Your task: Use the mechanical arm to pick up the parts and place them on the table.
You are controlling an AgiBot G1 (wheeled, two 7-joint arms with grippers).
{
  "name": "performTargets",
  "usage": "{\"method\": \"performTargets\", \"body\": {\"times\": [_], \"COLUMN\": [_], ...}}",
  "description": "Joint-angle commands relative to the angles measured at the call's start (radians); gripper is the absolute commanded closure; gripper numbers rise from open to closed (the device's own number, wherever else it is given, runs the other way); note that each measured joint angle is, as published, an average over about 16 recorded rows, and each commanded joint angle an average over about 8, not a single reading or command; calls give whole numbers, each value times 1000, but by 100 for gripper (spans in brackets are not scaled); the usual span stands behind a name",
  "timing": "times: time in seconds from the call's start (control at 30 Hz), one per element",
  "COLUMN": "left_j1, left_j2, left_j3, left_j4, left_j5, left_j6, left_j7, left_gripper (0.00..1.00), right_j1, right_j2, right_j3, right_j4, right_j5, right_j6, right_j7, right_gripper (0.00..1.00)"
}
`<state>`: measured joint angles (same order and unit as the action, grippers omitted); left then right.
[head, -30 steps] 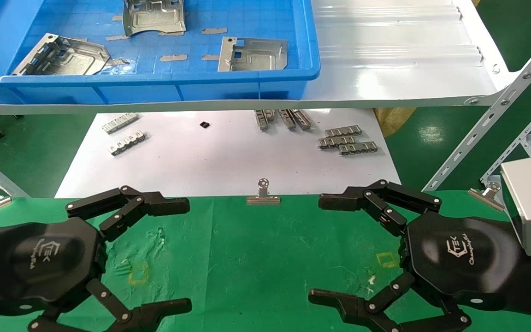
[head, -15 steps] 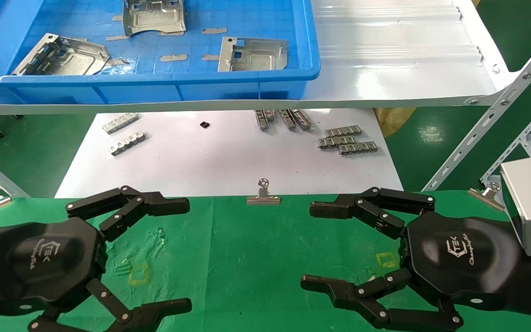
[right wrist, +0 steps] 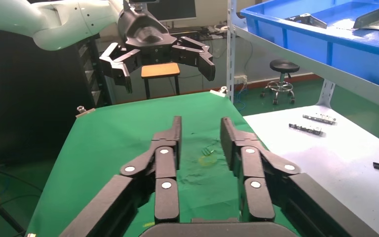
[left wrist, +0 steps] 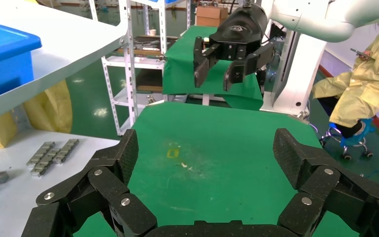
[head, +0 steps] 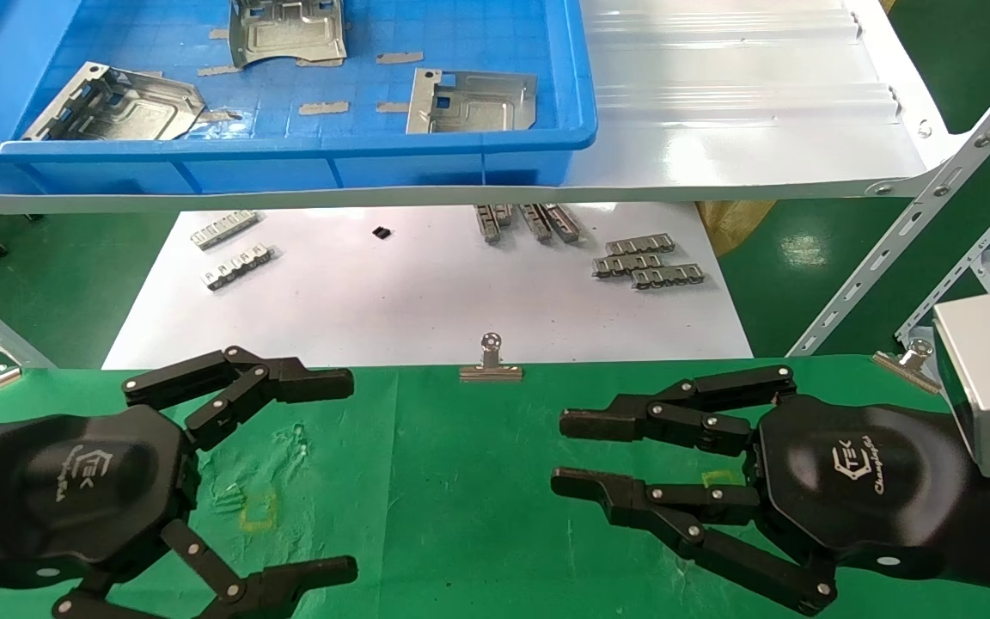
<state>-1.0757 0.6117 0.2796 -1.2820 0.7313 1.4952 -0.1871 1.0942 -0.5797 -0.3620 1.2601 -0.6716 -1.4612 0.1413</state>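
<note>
Three parts lie in the blue bin on the shelf beyond the table, over which the left gripper spreads wide and the right gripper narrow, both empty.

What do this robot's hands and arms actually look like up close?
Both the left gripper and the right gripper have a glossy black hexagonal palm printed with a white logo. From each palm spring two black jointed linkage jaws, pinned with small silver rivets. Behind sits a silver block at the wrist. The wrist views show white upper arm shells.
</note>
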Motion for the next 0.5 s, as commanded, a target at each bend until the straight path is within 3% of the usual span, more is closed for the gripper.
{"method": "performTargets", "body": {"times": [0.03, 0.37, 0.5], "left_j1": [0, -8, -78], "left_j2": [0, 1, 15], "left_j3": [0, -1, 3], "left_j4": [0, -2, 0], "left_j5": [0, 3, 27], "left_j6": [0, -3, -21], "left_j7": [0, 0, -18], "left_gripper": [0, 0, 0], "right_j1": [0, 0, 0], "right_j2": [0, 0, 0], "right_j3": [0, 0, 0], "right_j4": [0, 0, 0], "right_j5": [0, 0, 0], "right_j6": [0, 0, 0], "right_j7": [0, 0, 0], "right_gripper": [100, 100, 100]}}
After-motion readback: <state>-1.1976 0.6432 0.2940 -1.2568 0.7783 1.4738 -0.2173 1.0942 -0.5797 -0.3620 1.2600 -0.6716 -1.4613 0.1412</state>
